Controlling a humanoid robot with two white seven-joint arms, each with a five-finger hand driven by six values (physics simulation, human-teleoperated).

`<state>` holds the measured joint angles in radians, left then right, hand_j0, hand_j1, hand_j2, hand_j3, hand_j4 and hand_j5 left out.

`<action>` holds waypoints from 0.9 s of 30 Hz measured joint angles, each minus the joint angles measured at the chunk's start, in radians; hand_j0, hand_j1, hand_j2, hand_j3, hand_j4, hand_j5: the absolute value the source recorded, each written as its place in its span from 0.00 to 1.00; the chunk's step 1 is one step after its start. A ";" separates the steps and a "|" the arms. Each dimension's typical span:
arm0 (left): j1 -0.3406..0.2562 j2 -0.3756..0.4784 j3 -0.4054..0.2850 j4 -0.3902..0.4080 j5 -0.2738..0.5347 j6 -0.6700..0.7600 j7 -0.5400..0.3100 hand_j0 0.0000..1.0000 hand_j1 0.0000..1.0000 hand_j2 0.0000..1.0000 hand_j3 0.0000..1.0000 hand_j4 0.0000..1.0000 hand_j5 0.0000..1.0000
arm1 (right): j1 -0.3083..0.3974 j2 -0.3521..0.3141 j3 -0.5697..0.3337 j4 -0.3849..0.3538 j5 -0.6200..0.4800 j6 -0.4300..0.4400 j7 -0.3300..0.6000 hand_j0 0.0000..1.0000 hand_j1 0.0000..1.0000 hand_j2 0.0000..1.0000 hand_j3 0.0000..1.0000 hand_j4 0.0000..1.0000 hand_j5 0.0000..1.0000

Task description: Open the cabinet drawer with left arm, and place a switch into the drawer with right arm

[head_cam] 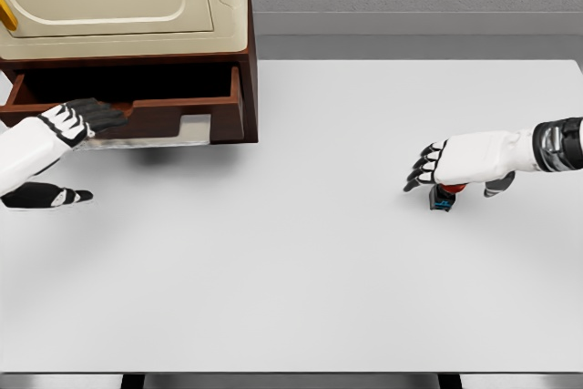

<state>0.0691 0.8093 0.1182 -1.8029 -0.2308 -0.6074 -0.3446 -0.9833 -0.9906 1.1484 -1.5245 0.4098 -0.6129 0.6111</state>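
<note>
A brown wooden cabinet [249, 61] with a cream top stands at the table's back left. Its drawer [173, 116] is pulled out and its inside is dark. My left hand [91, 117] rests against the drawer's front at the left, fingers held out straight. At the right of the table my right hand [428, 170] hovers over a small switch [444, 198] with a blue base and red top. Its fingers are spread and point left. The palm covers part of the switch.
The white table [301, 271] stretches across the view, its front edge at the bottom. A grey wall runs behind it. A yellow part [5, 14] shows on the cream unit at the far left.
</note>
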 measured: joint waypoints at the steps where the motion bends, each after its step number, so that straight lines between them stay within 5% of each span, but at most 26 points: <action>1: -0.012 0.000 0.003 0.000 0.002 -0.001 0.000 1.00 1.00 1.00 1.00 1.00 1.00 | 0.002 0.000 0.001 0.000 0.000 0.000 0.000 0.94 0.94 0.94 0.94 0.94 0.94; 9: -0.084 -0.025 0.013 0.001 0.004 -0.005 -0.005 1.00 1.00 1.00 1.00 1.00 1.00 | 0.002 -0.001 0.004 0.000 0.003 0.000 0.000 0.90 0.90 0.90 0.90 0.90 0.90; 17: -0.068 -0.184 0.093 0.002 0.004 -0.005 -0.007 1.00 1.00 1.00 1.00 1.00 1.00 | 0.002 -0.002 0.005 0.000 0.001 0.000 0.000 0.64 0.64 0.64 0.64 0.64 0.64; 25: -0.049 -0.252 0.103 0.002 0.005 -0.005 -0.011 1.00 1.00 1.00 1.00 1.00 1.00 | 0.005 0.000 0.006 0.000 0.000 0.001 -0.001 0.62 0.62 0.62 0.62 0.62 0.62; 27: -0.048 -0.261 0.105 0.002 0.006 -0.005 -0.017 1.00 1.00 1.00 1.00 1.00 1.00 | 0.005 0.000 0.006 0.000 0.001 0.000 0.000 0.51 0.51 0.51 0.51 0.51 0.51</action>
<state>0.0215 0.5484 0.2234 -1.8006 -0.2249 -0.6126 -0.3618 -0.9787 -0.9904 1.1544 -1.5246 0.4105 -0.6125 0.6108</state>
